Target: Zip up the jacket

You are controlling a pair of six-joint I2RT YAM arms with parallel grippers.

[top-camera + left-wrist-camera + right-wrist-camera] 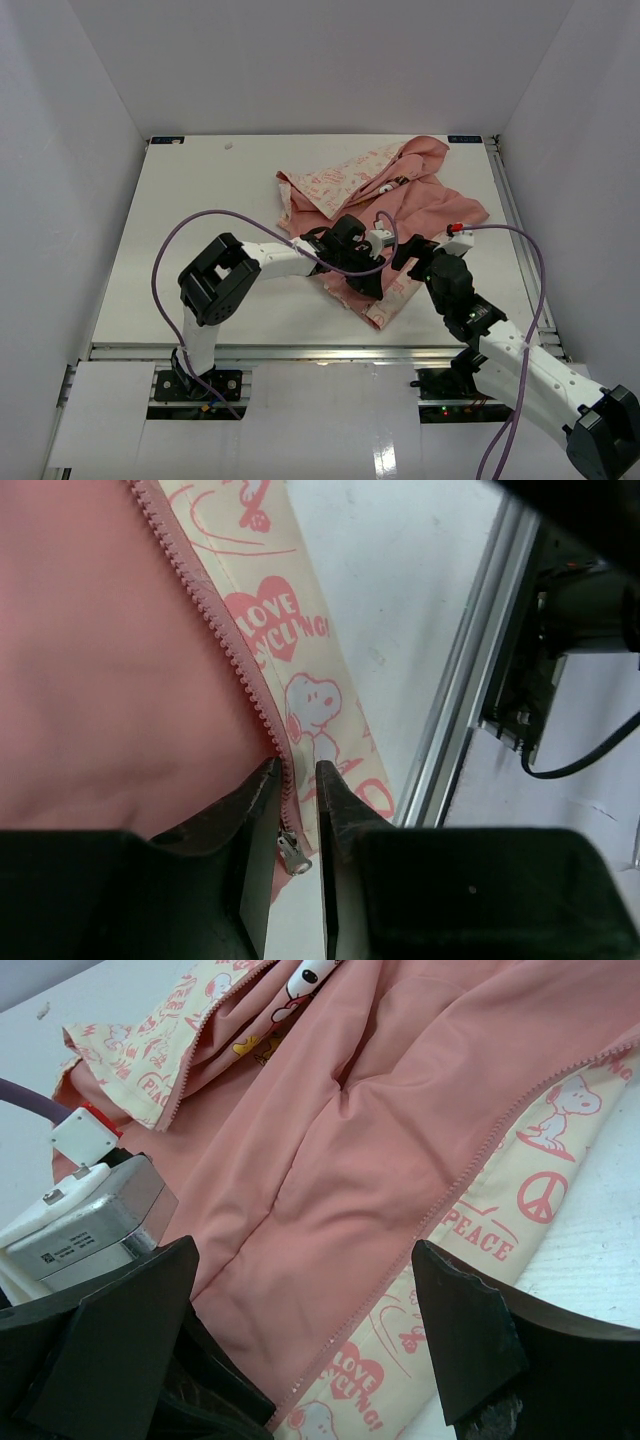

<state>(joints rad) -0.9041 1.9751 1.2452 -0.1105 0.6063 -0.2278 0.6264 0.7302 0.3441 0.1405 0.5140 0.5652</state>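
Observation:
The jacket (420,200) lies open at the table's right middle, salmon-pink lining up, with cream printed fabric at its edges. My left gripper (368,270) is at the jacket's near hem. In the left wrist view its jaws (297,780) stand narrowly apart, straddling the pink zipper strip (235,645). The metal zipper slider (293,856) lies in the gap, apart from the right finger. My right gripper (405,255) hovers wide open and empty over the lining (380,1140), just right of the left gripper. The same zipper edge (480,1160) runs between its fingers.
The aluminium rail (470,680) along the table's near edge is close to the jacket's hem. The left arm's wrist housing (90,1210) sits right beside my right gripper. Purple cables (200,220) loop over the white table (200,180). White walls enclose three sides.

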